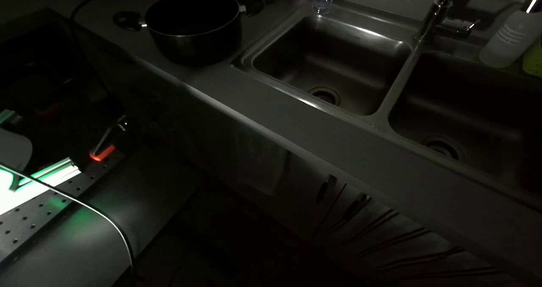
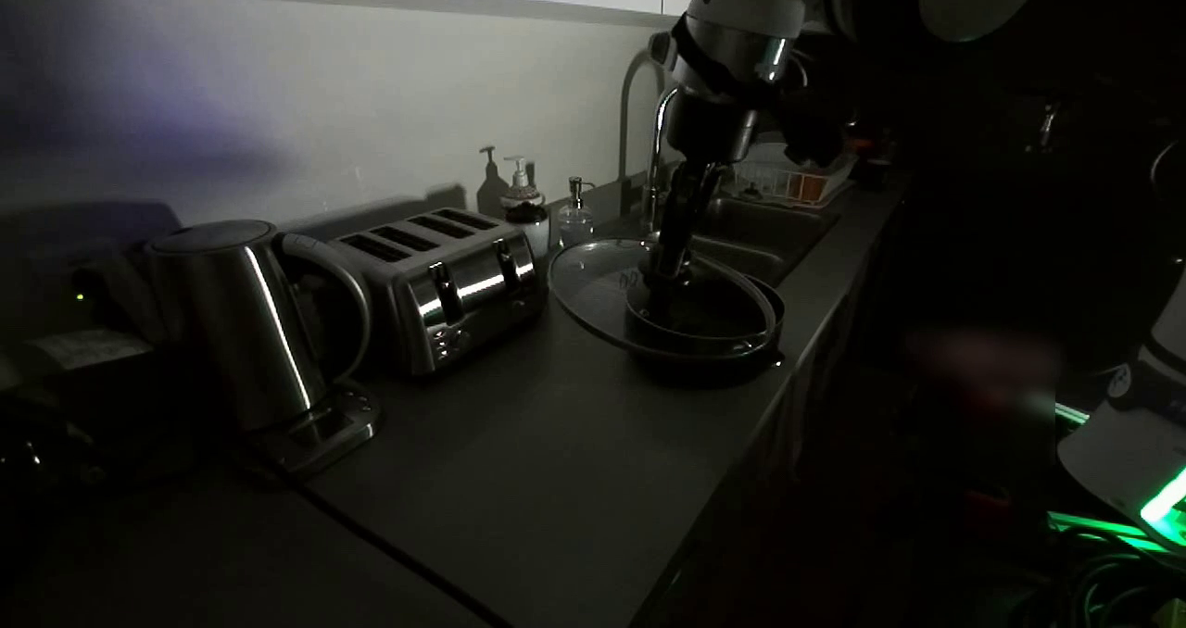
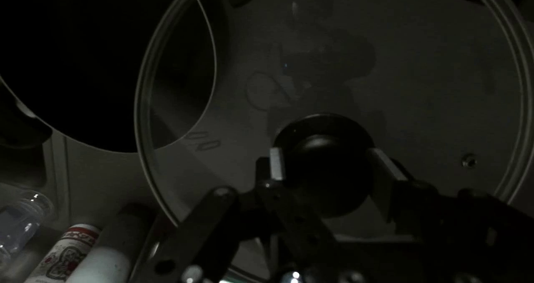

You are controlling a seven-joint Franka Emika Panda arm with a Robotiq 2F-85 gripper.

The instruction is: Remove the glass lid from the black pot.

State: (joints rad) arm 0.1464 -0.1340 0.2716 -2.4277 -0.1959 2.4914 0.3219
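The glass lid [image 2: 593,299] is off the pot, held in the air and slightly tilted in an exterior view. It fills much of the wrist view [image 3: 425,78]. My gripper [image 2: 669,276] is closed around its dark centre knob [image 3: 327,166], one finger on each side, as the wrist view [image 3: 325,162] shows. The black pot [image 1: 197,45] stands uncovered on the counter, its inside dark. In an exterior view the pot [image 2: 700,374] is partly behind the lid. In the wrist view the pot [image 3: 83,66] is at upper left, and the lid's edge overlaps its rim.
A toaster [image 2: 473,285] and a kettle [image 2: 236,322] stand on the counter [image 2: 519,480] along the wall. Soap bottles [image 2: 574,216] stand behind the lid. The double sink [image 1: 330,67] with a faucet [image 1: 432,20] lies beside the pot. The scene is very dark.
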